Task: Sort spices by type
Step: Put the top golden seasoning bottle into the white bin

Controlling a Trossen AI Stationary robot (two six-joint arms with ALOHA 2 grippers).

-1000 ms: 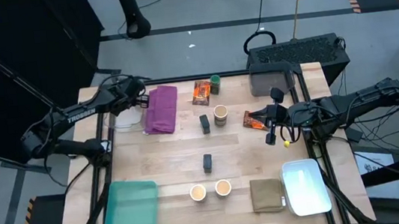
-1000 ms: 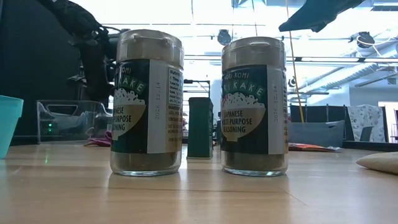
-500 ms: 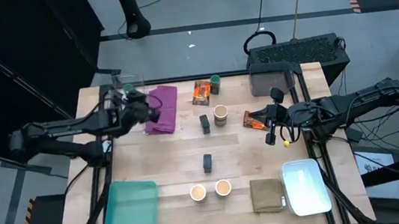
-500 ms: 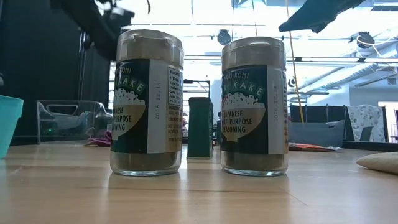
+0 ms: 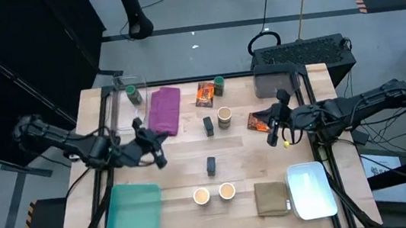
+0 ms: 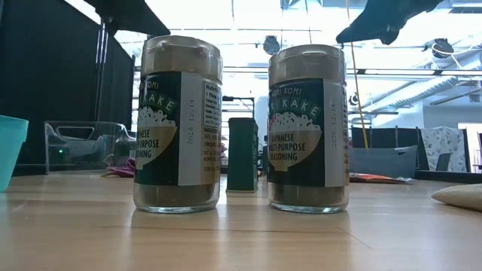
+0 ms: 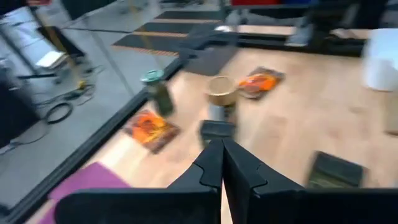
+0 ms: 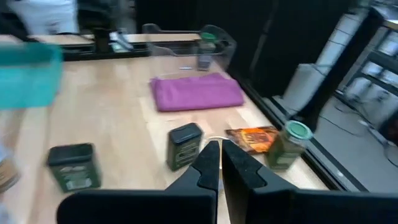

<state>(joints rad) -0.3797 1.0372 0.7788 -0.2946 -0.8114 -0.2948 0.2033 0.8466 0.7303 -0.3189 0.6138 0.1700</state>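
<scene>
The spices stand spread over the wooden table. One green-lidded jar [image 5: 132, 94] is inside the clear bin [image 5: 120, 112], and another [image 5: 219, 85] is beside an orange packet [image 5: 204, 93]. A second packet [image 5: 256, 122] lies under my right arm. Dark blocks [image 5: 208, 125] [image 5: 211, 164] stand mid-table. Tan-topped jars [image 5: 224, 115] [image 5: 201, 196] [image 5: 226, 191] stand there too, and two of them fill the low view [image 6: 178, 124] [image 6: 308, 128]. My left gripper [image 5: 160, 159] hovers shut and empty left of centre, as the left wrist view [image 7: 222, 163] shows. My right gripper [image 5: 271, 138] hangs shut and empty at the right [image 8: 220, 158].
A purple cloth [image 5: 164, 111] lies at the far left beside the clear bin. A teal tray [image 5: 132, 218] sits at the near left, and a white container [image 5: 310, 190] and an olive folded cloth [image 5: 272, 198] at the near right. A grey box [image 5: 300, 61] stands behind the far right corner.
My left gripper has swung away from the clear bin at the far left, toward the near edge and the table's middle, rising and rolling, shut all the while. The green-lidded jar now shows standing in the bin. My right gripper has rolled a little in place.
</scene>
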